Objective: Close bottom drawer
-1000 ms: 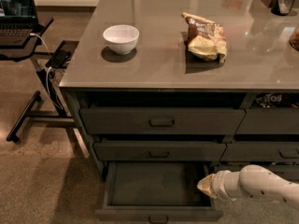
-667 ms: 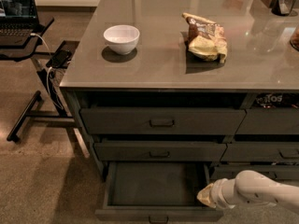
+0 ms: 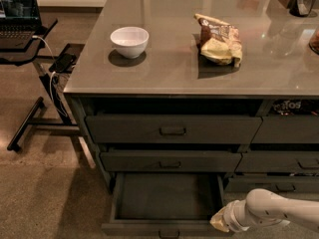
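Note:
The bottom drawer is the lowest of a three-drawer stack in a dark grey counter and is pulled out, its shallow interior empty. Its flat front runs along the frame's lower edge with a small pull at the centre. My gripper comes in from the right on a white arm. Its pale tip is at the right end of the drawer's front, at the front right corner. The two drawers above it are shut.
On the countertop stand a white bowl and a chip bag. The right-hand column of drawers is beside my arm. A laptop stand with cables stands on the floor to the left.
My arm and gripper have moved down and towards the front, from inside the drawer's right side to the front right corner. The drawer stays pulled out.

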`<state>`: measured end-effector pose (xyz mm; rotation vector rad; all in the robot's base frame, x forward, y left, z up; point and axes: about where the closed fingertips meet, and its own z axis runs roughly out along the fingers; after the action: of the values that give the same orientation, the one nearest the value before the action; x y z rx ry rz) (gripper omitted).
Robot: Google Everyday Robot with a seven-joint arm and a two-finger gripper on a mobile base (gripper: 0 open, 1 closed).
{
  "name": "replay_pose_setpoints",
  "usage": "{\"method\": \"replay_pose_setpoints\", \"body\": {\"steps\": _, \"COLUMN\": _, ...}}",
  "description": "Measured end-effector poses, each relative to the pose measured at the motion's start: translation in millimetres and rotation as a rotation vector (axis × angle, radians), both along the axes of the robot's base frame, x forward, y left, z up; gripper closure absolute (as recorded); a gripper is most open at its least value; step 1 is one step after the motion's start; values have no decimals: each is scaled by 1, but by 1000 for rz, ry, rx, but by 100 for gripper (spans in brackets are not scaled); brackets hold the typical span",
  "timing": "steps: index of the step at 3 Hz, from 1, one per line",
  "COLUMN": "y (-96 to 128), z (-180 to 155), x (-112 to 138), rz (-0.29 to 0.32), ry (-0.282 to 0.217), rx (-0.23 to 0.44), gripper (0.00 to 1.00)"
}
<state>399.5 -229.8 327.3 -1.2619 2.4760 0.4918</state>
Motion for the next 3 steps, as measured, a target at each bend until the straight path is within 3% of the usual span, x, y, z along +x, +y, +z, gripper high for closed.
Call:
{"method": "replay_pose_setpoints", "body": {"steps": 1, "y": -1, "z": -23, "x": -4, "rz": -5, "ry": 16, "rx": 20, "gripper": 100}}
{"method": "replay_pose_setpoints", "body": {"steps": 2, "y": -3, "z": -55, "x": -5, "rz": -4, "ry": -9, "rx": 81, "gripper": 100}}
{"method": "replay_pose_setpoints", "body": {"steps": 3, "y": -6, "z": -80, "x": -11, "rz": 47, "ry": -64, "rx": 150, "gripper": 100}}
